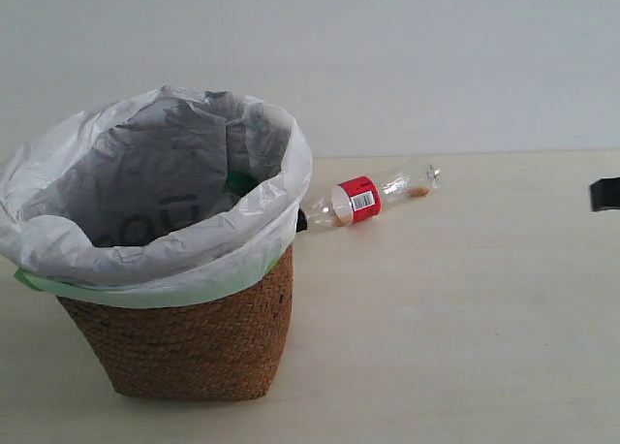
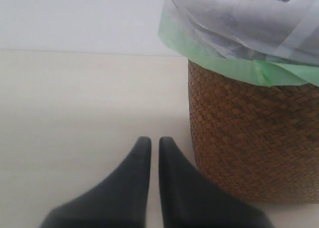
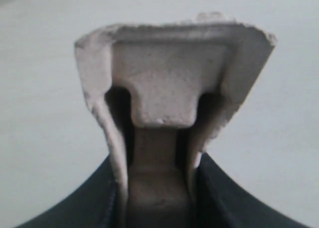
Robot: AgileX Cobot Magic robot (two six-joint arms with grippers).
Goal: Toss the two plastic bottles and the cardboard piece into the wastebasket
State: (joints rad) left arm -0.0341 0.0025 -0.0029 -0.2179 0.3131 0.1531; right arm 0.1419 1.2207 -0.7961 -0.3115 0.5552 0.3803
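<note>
- tabletop: pale, plain, carries everything.
- wastebasket: brown wicker, upright on the left of the tabletop. Biggest item.
- white bag: lines the wastebasket, crinkled, folded out over the rim, pale green edge hanging low.
- green patch: shows inside the bag by the far wall. Can't tell what it is.
- red-label bottle: clear, slim, lying on its side on the tabletop just behind the wastebasket's right edge. Neck end points at the wastebasket and is partly hidden by the bag's rim, base points away. Touching the wastebasket or not: can't tell.
- cardboard piece: beige moulded pulp, off the tabletop, gripped in the right tool. Flared rim sticks out past the fingertips. Tool is clamped on its narrow part.
- left tool: high over the tabletop just beside the wastebasket wall. Closed up, only a thin slit between the fingers, nothing in it.
- black part: pokes in at the right edge of the exterior view, above the tabletop. Can't tell which part it is.
</note>
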